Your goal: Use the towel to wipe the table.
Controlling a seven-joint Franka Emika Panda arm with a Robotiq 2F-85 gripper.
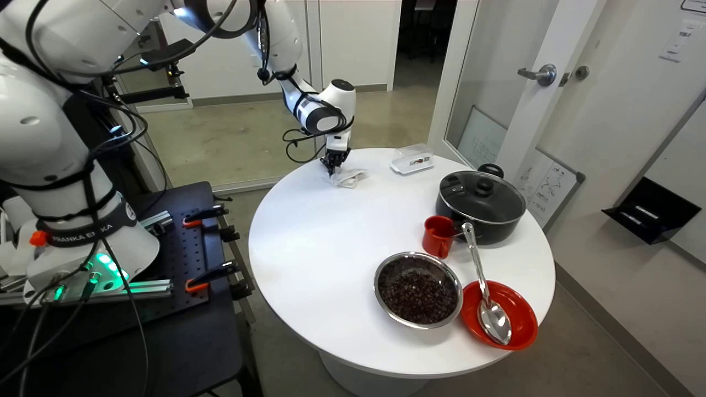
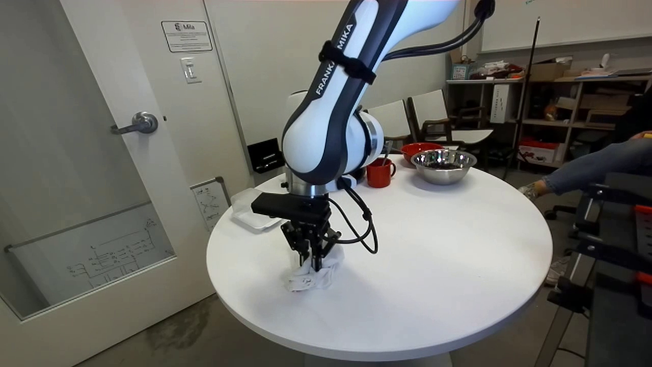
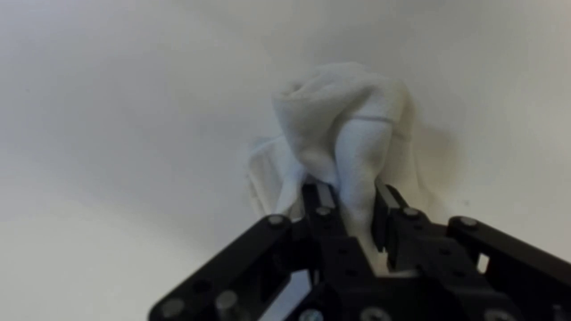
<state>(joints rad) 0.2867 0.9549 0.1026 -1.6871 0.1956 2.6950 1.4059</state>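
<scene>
A white towel lies bunched on the round white table [image 1: 320, 242]. The towel shows in both exterior views [image 1: 351, 177] [image 2: 304, 283] and fills the middle of the wrist view [image 3: 348, 116]. My gripper [image 3: 350, 196] points down with its two black fingers on either side of a towel fold. The fingers are shut on this fold, with the cloth's thickness between them. In both exterior views the gripper [image 1: 333, 165] [image 2: 311, 262] is low at the tabletop. The towel's loose part spreads past the fingertips onto the table. Its underside is hidden.
A clear plastic container [image 1: 412, 162] stands near the towel. Along the table's far side from it are a black lidded pot [image 1: 480, 201], a red mug [image 1: 437, 237], a metal bowl [image 2: 443, 176] holding dark bits, and a red dish [image 1: 523, 320] with a metal spoon [image 1: 495, 322].
</scene>
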